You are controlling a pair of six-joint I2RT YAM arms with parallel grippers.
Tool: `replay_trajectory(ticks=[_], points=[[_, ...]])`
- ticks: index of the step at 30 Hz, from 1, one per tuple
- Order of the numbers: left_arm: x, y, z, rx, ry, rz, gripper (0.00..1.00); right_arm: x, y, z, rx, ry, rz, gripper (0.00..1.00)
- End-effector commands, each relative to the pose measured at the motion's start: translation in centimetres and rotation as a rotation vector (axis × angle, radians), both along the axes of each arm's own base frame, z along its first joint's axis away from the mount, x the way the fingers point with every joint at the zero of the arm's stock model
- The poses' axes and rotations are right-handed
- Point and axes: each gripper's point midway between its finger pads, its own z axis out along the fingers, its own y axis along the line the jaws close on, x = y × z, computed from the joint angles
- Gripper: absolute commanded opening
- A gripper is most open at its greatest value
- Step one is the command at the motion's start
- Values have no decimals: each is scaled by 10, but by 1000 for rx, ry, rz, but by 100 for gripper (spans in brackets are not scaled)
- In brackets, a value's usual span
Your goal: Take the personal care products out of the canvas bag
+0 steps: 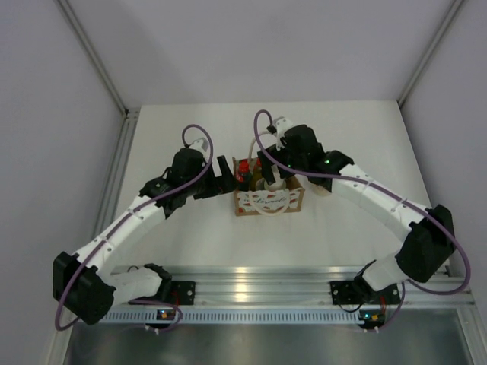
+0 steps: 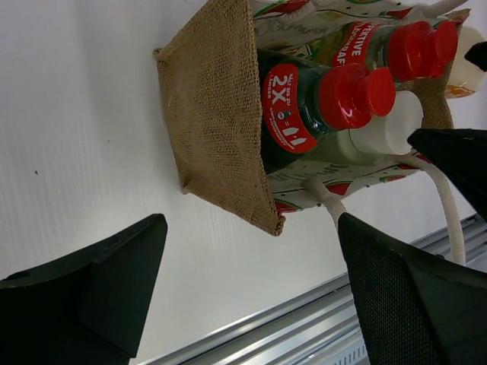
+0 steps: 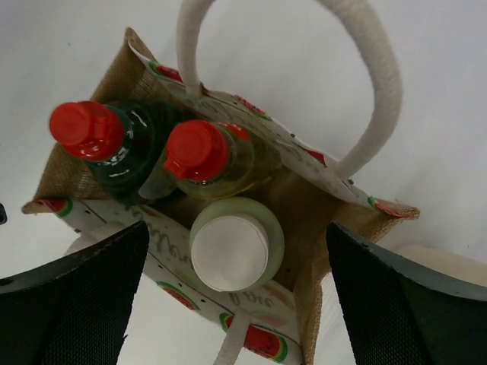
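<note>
Standing in canvas bag (image 3: 312, 213): three bottles (image 3: 236, 243); cream bottle (image 3: 437, 266) seemingly beside it.

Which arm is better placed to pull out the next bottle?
Right, probably. The right hand hangs open over the canvas bag, the white-capped bottle directly below it. The left hand sits beside the bag.

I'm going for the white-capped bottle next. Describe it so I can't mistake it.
Find the canvas bag in the middle of the top view. Three bottles stand inside it, and the pale green bottle is the one against one patterned panel. It alone has a broad white cap, while the dark green bottle and the yellow bottle next to it both have red caps.
</note>
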Motion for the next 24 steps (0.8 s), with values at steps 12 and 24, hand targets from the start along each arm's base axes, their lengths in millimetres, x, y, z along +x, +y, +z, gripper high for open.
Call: replay_trajectory(ticks=[12,24], points=[[17,-35,-16,-24,-44,-38,98,-3,6,-62,-161,126,17,91],[9,-37,-31,-22,-21,-37,98,4,-2,-108,-282,175,-20,90]])
